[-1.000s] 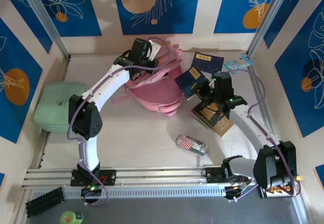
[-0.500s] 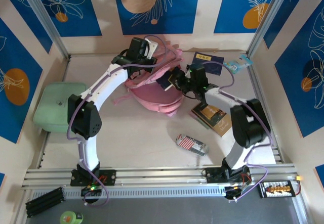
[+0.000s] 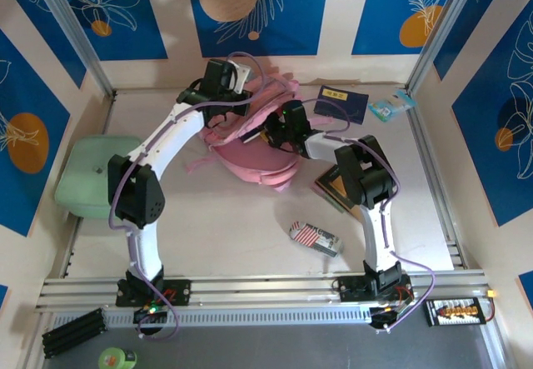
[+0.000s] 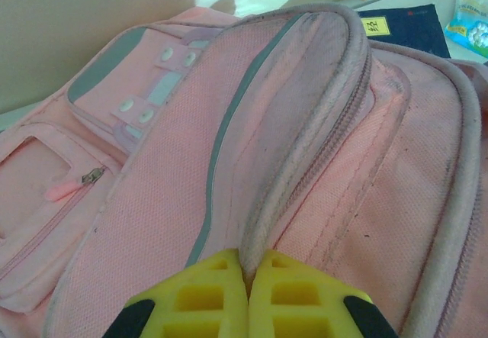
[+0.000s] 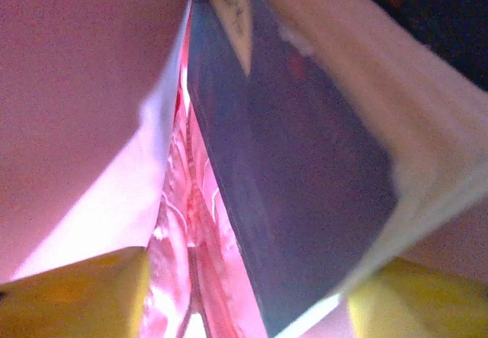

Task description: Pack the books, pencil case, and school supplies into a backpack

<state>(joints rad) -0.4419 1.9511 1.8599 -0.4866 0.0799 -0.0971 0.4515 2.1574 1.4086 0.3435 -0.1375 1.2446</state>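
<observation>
Right pincer (image 5: 245, 298): yellow fingers spread wide apart, pushed into the open mouth of the pink backpack (image 3: 258, 162).
Between the right fingers: navy book (image 5: 293, 178), slanted inside the backpack against the pink lining, pale title label at its far end; clear gap on the lower-left finger's side; contact with the other finger impossible to tell.
Left pincer (image 4: 248, 296): yellow fingers pressed together, pinching the zipper rim (image 4: 305, 147) at the backpack's top edge, the rim standing up as a ridge.
Backpack: lying on the table (image 3: 225, 219), front pockets and greyish panel turned toward the left wrist camera.
Second navy book (image 3: 343, 102): flat on the table just right of the backpack, beyond the right arm.
Tan-and-black notebook (image 3: 336, 192): right of the backpack, nearer than the second navy book, partly under the right arm.
Striped pencil case (image 3: 315, 237): on the near side of the backpack, apart from it.
Pale blue packet (image 3: 391, 107): right of the backpack, past the second navy book.
Mint-green case (image 3: 92, 173): left of the backpack, well apart.
</observation>
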